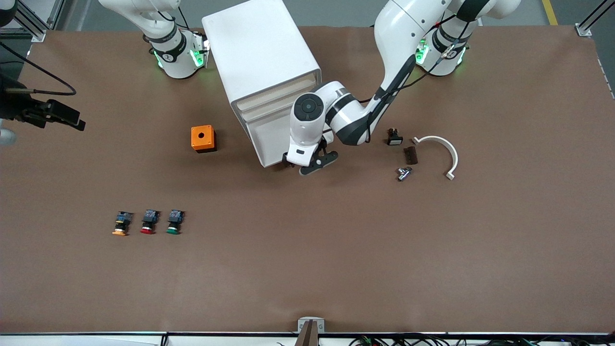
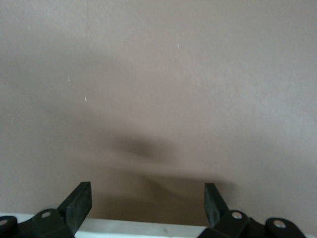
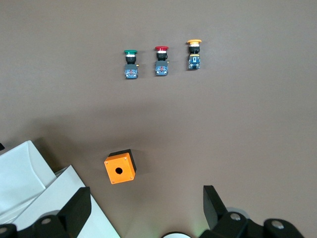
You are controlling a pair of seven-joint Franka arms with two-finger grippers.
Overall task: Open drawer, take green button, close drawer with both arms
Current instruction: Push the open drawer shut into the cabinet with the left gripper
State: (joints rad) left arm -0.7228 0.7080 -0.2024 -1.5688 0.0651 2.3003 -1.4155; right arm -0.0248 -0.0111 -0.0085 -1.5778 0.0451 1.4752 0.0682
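The white cabinet [image 1: 262,57] stands between the two arm bases, and one of its stacked drawers is pulled out. My left gripper [image 1: 303,166] is low at the foot of the cabinet's front. In the left wrist view it [image 2: 148,198] is open, with a white edge [image 2: 148,228] between its fingers. The green-capped button [image 1: 173,223] lies on the table nearer the front camera, the last of a row of three; it also shows in the right wrist view [image 3: 130,62]. My right gripper [image 3: 146,208] is open and empty, held high over the table.
A red-capped button [image 1: 149,222] and a yellow-orange-capped one [image 1: 121,224] lie beside the green one. An orange box [image 1: 203,138] sits beside the cabinet. Toward the left arm's end lie a small black part [image 1: 394,138], a brown block [image 1: 410,155], a metal piece [image 1: 404,173] and a white curved piece [image 1: 442,151].
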